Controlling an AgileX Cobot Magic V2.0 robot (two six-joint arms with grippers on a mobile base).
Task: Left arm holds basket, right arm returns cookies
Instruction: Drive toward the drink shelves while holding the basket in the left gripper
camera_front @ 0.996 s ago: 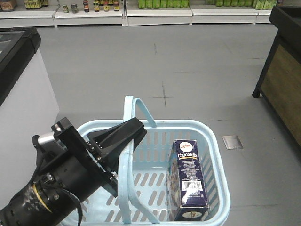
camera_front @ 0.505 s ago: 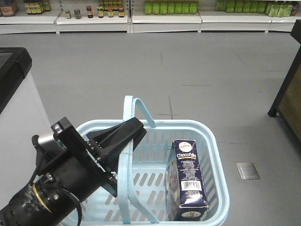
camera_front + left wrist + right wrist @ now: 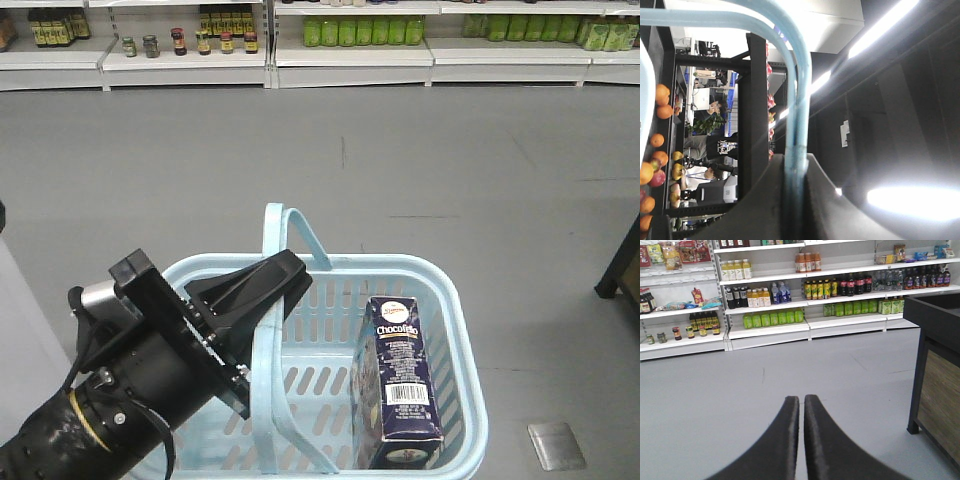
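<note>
I had the left gripper (image 3: pixel 283 279) clamped on one hoop handle (image 3: pixel 261 385) of the basket (image 3: pixel 468 395), the cookies (image 3: pixel 401 382) sat inside by its right wall, and the right gripper (image 3: pixel 801 404) had its jaws pressed together.

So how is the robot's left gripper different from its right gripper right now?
The left gripper is squeezed on the basket's handle; the right gripper is squeezed on nothing. The left gripper sits over the blue basket, near the cookies; the right gripper faces bare floor and drink shelves. Both are black, with jaws closed.
</note>
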